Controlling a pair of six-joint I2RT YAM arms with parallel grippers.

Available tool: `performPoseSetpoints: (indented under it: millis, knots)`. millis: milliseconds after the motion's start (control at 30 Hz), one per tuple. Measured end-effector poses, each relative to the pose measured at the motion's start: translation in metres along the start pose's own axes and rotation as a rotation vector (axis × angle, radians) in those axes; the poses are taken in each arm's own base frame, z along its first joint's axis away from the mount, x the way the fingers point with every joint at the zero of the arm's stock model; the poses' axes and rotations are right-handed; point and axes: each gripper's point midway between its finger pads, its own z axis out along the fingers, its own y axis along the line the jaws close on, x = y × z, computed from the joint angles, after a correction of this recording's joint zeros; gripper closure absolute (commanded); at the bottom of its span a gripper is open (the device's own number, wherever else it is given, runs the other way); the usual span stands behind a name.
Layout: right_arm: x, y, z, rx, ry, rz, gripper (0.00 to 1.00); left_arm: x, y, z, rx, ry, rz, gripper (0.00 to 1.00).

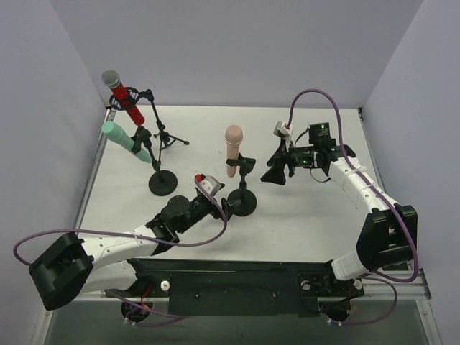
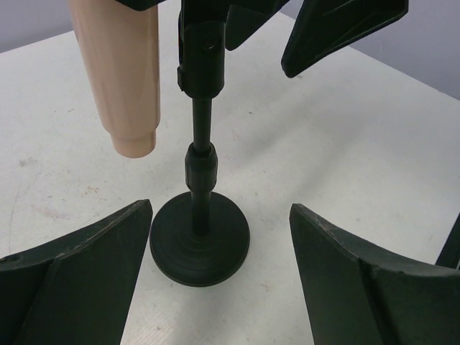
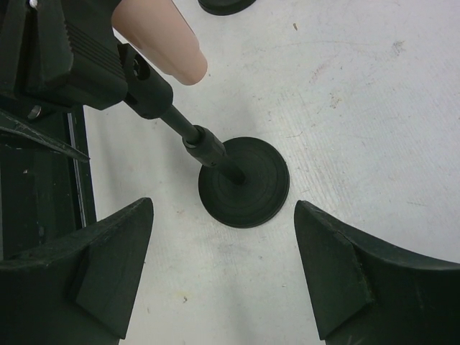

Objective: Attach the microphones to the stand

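Note:
The peach-pink microphone [image 1: 233, 147] stands upright, head up, clipped in the middle stand [image 1: 242, 203] with a round base. It shows in the left wrist view [image 2: 118, 72] and the right wrist view [image 3: 162, 39]. The red microphone [image 1: 122, 95] sits in the tripod stand [image 1: 162, 133] at the back left. The mint-green microphone [image 1: 126, 139] sits tilted in another round-base stand [image 1: 162, 182]. My left gripper [image 1: 219, 205] [image 2: 221, 207] is open and empty just left of the middle stand's base [image 2: 200, 241]. My right gripper [image 1: 277, 172] [image 3: 223, 203] is open and empty to its right.
The table's white surface [image 1: 316, 215] is walled at the back and both sides. The black mounting rail [image 1: 237, 277] runs along the near edge. One finger of my right gripper shows in the left wrist view [image 2: 338, 29].

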Motion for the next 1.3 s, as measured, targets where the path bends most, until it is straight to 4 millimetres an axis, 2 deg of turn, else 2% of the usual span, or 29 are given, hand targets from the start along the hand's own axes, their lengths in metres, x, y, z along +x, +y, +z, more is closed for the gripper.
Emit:
performPoseSetpoints:
  millis: [167, 467, 567, 733, 800, 833, 867, 1133, 1167, 1200, 1300]
  knots:
    - [0.001, 0.001, 0.000, -0.003, 0.005, -0.006, 0.26, 0.013, -0.001, 0.013, 0.015, -0.007, 0.024, 0.15]
    - [0.001, 0.002, -0.001, -0.005, 0.010, -0.006, 0.26, 0.036, 0.007, 0.038, -0.017, -0.017, 0.065, 0.28]
    - [0.002, 0.002, -0.001, -0.006, 0.011, -0.008, 0.26, 0.033, 0.011, 0.045, -0.051, -0.053, 0.061, 0.32]
    - [0.001, 0.002, -0.002, -0.006, 0.011, -0.014, 0.26, 0.023, 0.004, 0.056, -0.070, -0.111, 0.059, 0.35]
    - [0.001, 0.002, -0.002, -0.006, 0.012, -0.016, 0.26, 0.018, 0.000, 0.061, -0.076, -0.137, 0.060, 0.41]
    - [0.001, 0.002, -0.002, -0.006, 0.012, -0.016, 0.26, 0.018, -0.001, 0.063, -0.083, -0.144, 0.062, 0.49]
    - [0.001, 0.002, -0.002, -0.006, 0.012, -0.016, 0.26, 0.017, -0.001, 0.065, -0.095, -0.149, 0.066, 0.51]
    - [0.002, 0.003, -0.002, -0.009, 0.017, -0.010, 0.26, 0.003, 0.008, 0.075, -0.204, -0.199, 0.061, 0.57]
    - [0.002, 0.003, -0.002, -0.009, 0.017, -0.010, 0.26, 0.001, 0.009, 0.075, -0.216, -0.205, 0.060, 0.62]
    - [0.001, 0.003, -0.002, -0.009, 0.017, -0.010, 0.26, -0.001, 0.010, 0.076, -0.225, -0.210, 0.058, 0.76]
    - [0.001, 0.003, -0.003, -0.008, 0.016, -0.012, 0.26, -0.004, 0.013, 0.080, -0.246, -0.216, 0.059, 0.98]
